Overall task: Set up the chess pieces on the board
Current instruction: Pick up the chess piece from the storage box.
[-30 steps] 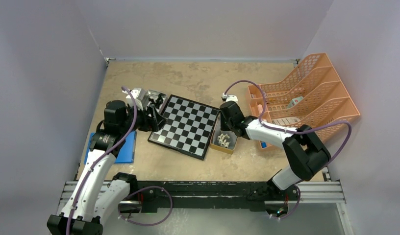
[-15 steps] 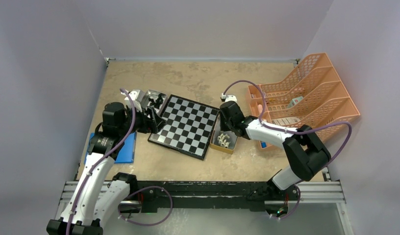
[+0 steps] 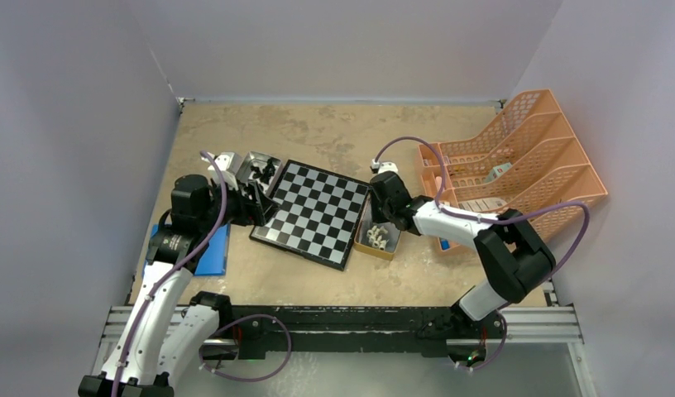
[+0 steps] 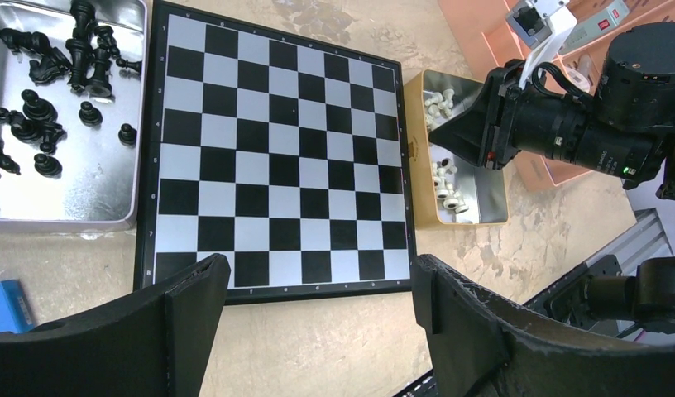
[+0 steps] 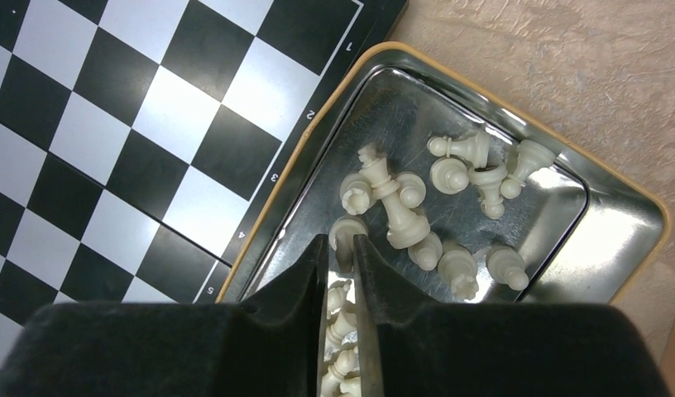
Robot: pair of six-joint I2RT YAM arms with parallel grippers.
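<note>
The board [image 3: 318, 211] lies mid-table with no pieces on it; it also shows in the left wrist view [image 4: 276, 157] and the right wrist view [image 5: 119, 124]. Black chess pieces [image 4: 45, 83] lie in a silver tray [image 4: 78, 198] left of the board. Cream-white chess pieces [image 5: 450, 207] lie in a gold-rimmed tray [image 5: 615, 248] on the board's right. My left gripper [image 4: 318, 281] is open and empty above the board's near left edge [image 3: 264, 203]. My right gripper [image 5: 341, 244] is down in the gold-rimmed tray, shut on a white piece [image 5: 345, 229].
An orange mesh file rack [image 3: 516, 157] stands at the right, close behind my right arm. A blue flat object [image 3: 208, 252] lies under my left arm. The white mount on my left gripper sits beside the silver tray [image 3: 253, 171]. The arms' rail runs along the near edge.
My left gripper has stayed beside the silver tray of black pieces. My right gripper has stayed in the gold-rimmed tray.
</note>
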